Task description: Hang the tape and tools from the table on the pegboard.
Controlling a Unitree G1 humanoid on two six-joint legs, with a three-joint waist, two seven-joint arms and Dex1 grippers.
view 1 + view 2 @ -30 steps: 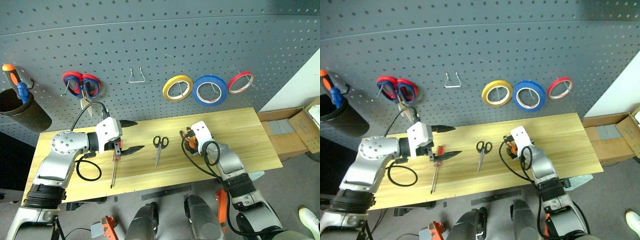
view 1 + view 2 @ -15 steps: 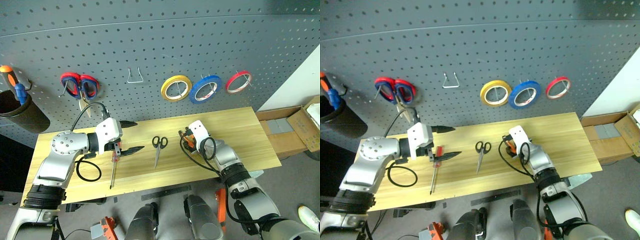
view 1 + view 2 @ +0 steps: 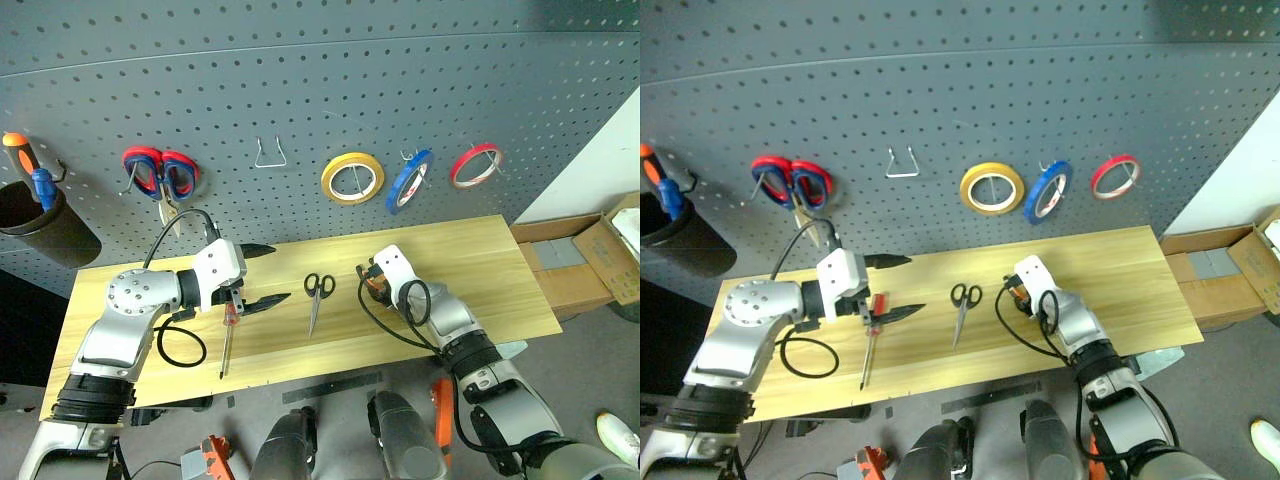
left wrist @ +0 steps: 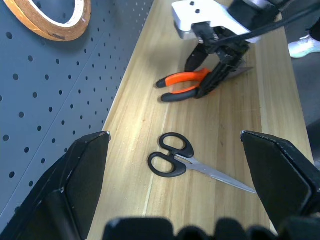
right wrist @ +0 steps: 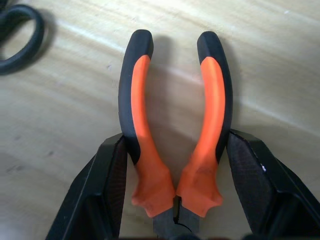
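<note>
The orange-and-black pliers (image 5: 140, 100) lie on the table (image 3: 480, 260), their handles between my right gripper's fingers. My right gripper (image 3: 372, 284) presses both pads against them. The black scissors (image 3: 318, 295) lie mid-table, blades toward the front edge. Left of them lies the red-handled screwdriver (image 3: 228, 335). My left gripper (image 3: 272, 272) hovers open well above the screwdriver's handle, holding nothing. The blue tape (image 3: 410, 180) hangs edge-on from a hook on the pegboard (image 3: 300, 80).
A yellow roll (image 3: 353, 177) and a red roll (image 3: 476, 165) flank the blue one. Red-and-blue scissors (image 3: 160, 172) and a bare wire hook (image 3: 270, 153) hang further left. A black cup (image 3: 40, 225) holds two drivers. Cardboard boxes (image 3: 600, 255) stand right of the table.
My right gripper's fingers have closed in onto the pliers' handles. The blue tape has swung on its hook from face-on to edge-on. The left gripper has kept still.
</note>
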